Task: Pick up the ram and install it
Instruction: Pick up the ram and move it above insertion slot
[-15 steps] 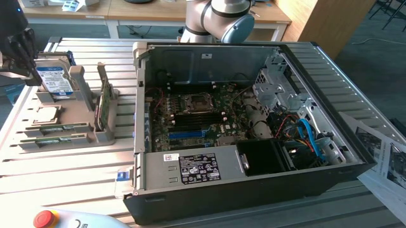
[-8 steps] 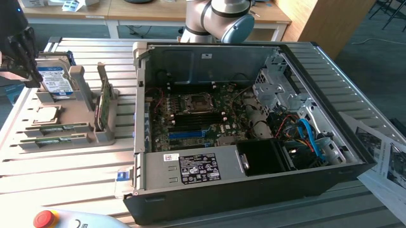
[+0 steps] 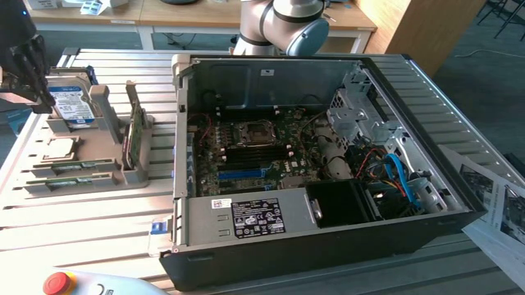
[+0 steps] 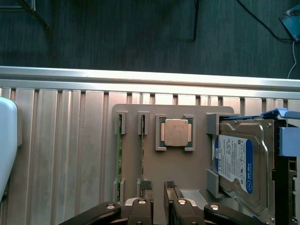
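Observation:
Two ram sticks stand on edge in the grey parts holder [image 4: 187, 164], side by side: one ram [image 4: 119, 154] and another [image 4: 141, 154]. In the exterior view they lie at the holder's near end, one ram [image 3: 80, 166] behind the other [image 3: 70, 182]. My gripper [image 4: 158, 204] hovers above the holder, open, with bare grey holder showing between its black fingers [image 4: 146, 201]. One finger sits over the end of the nearer stick. The gripper [image 3: 31, 86] hangs at the exterior view's far left, over the holder. Nothing is held.
The holder also carries a silver processor chip [image 4: 175, 132], a hard drive [image 4: 236, 161] and an upright green card [image 3: 135, 129]. The open computer case [image 3: 328, 246] fills the middle, its motherboard slots [image 3: 246, 158] exposed. A red stop button [image 3: 56, 283] sits at the near edge.

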Robot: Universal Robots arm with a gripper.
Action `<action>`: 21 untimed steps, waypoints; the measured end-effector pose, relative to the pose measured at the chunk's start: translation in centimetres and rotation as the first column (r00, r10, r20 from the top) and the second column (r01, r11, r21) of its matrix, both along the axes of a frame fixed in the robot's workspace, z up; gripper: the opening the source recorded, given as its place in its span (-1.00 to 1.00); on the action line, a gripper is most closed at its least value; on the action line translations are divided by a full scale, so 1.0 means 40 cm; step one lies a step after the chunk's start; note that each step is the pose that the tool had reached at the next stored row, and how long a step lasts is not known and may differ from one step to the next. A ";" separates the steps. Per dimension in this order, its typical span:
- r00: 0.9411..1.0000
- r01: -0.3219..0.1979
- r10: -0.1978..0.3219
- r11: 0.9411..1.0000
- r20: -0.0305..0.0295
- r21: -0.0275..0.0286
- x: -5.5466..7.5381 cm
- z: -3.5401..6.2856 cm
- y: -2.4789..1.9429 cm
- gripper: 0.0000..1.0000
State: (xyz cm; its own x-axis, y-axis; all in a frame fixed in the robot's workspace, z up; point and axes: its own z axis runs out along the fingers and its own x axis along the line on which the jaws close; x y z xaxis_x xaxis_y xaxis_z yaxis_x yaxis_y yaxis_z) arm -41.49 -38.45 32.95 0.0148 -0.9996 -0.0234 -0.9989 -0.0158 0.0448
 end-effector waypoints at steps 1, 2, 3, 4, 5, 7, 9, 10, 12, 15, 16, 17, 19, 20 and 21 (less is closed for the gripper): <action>1.000 0.000 0.000 1.000 0.000 0.000 0.000 0.000 0.000 -0.52; 1.000 0.000 0.000 1.000 0.000 0.000 0.000 0.000 0.000 -0.52; 1.000 0.000 0.000 1.000 0.000 0.000 0.000 -0.004 0.000 -0.25; 1.000 0.000 0.000 1.000 0.000 0.000 0.000 -0.017 0.000 -0.25; 1.000 0.000 0.000 1.000 0.000 0.000 0.000 -0.024 0.000 -0.25; 1.000 0.000 0.000 1.000 0.000 0.000 0.000 -0.033 0.000 -0.25; 1.000 0.000 0.000 1.000 0.000 0.000 0.000 -0.042 0.000 -0.25; 1.000 0.000 0.000 1.000 0.000 0.000 0.000 -0.046 0.000 -0.25; 1.000 0.000 0.000 1.000 0.000 0.000 0.000 -0.051 0.000 -0.25; 1.000 0.000 0.000 1.000 0.000 0.000 0.000 -0.051 -0.001 -0.25; 1.000 0.000 0.000 1.000 0.000 0.000 0.000 -0.051 -0.001 -0.25; 1.000 0.000 0.000 1.000 0.000 0.000 0.000 -0.051 -0.003 -0.25; 1.000 0.000 0.000 1.000 0.000 0.000 0.000 -0.051 -0.009 -0.25; 1.000 0.000 0.000 1.000 0.000 0.000 0.000 -0.051 -0.013 -0.25; 1.000 0.000 0.000 1.000 0.000 0.000 0.000 -0.051 -0.017 -0.25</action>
State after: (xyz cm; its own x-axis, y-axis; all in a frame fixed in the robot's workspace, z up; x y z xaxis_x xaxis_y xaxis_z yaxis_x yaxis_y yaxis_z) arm -41.49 -39.11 30.89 0.0148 -0.9996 -0.0235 -0.9989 -0.0159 0.0448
